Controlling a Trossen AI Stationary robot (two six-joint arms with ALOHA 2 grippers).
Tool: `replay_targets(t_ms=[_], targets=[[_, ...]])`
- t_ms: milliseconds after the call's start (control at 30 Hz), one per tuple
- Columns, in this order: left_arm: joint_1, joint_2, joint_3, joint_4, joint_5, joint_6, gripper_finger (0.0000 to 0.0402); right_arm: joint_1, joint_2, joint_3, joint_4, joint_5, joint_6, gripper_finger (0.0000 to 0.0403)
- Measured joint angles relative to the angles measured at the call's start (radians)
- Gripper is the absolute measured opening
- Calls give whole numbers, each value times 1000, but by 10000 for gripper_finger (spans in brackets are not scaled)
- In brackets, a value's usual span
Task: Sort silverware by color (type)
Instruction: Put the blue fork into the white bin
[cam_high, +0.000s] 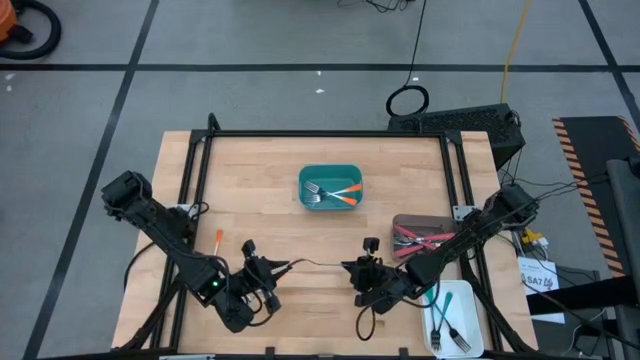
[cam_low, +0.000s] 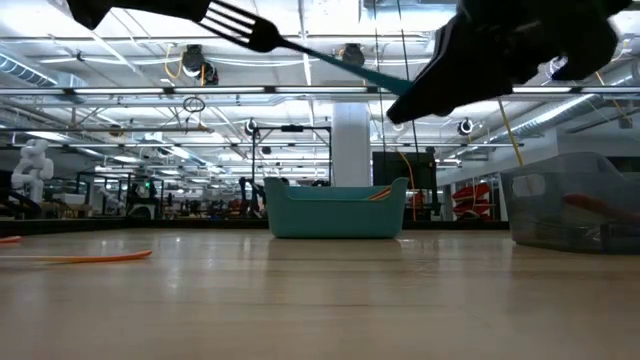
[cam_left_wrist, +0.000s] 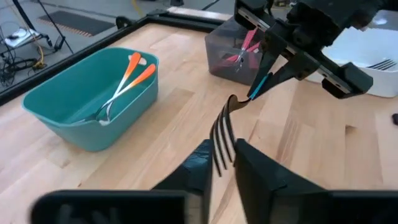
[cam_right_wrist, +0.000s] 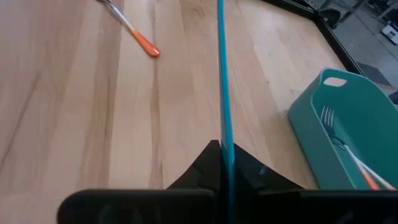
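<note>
Handover is what I have on screen: a teal-handled fork (cam_left_wrist: 239, 106) is stretched between both grippers above the near middle of the wooden table (cam_high: 260, 190). My right gripper (cam_right_wrist: 222, 152) is clamped shut on the slim teal handle, which runs straight out between its fingers in the right wrist view. My left gripper (cam_left_wrist: 222, 155) has the tine end between its fingers; they sit close on either side of the tines, but I cannot tell whether they are pinching the metal or have let go. In the low view the fork (cam_low: 300, 48) hangs well above the tabletop, tines to the left and handle running into the dark gripper on the right. In the high view the two grippers face each other near the table's near edge, left gripper (cam_high: 268, 270) and right gripper (cam_high: 358, 270) apart with the fork spanning the gap. A teal bin (cam_high: 331, 188) sits at the middle of the table with orange-handled forks (cam_left_wrist: 127, 78) inside. A dark clear bin (cam_high: 420, 234) to the right holds red-handled forks (cam_left_wrist: 244, 46). A white tray (cam_high: 452, 318) at the near right holds a couple more forks. One orange-handled fork (cam_right_wrist: 134, 31) lies loose on the wood at the left, beside the left arm.
</note>
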Motion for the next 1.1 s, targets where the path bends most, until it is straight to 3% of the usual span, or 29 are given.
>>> replay_targets(t_ms=[133, 267, 700, 1100], targets=[[-6, 0, 0, 24, -13, 36, 106, 5, -53, 1, -96, -22, 36, 1], [-6, 0, 1, 32, -27, 54, 129, 25, -96, 0, -180, -30, 61, 0], [-7, 0, 1, 34, -15, 107, 131, 129, -237, 1, -381, -21, 214, 0], [-5, 0, 1, 37, 19, 86, 131, 201, -255, 240, -917, -235, 465, 0]])
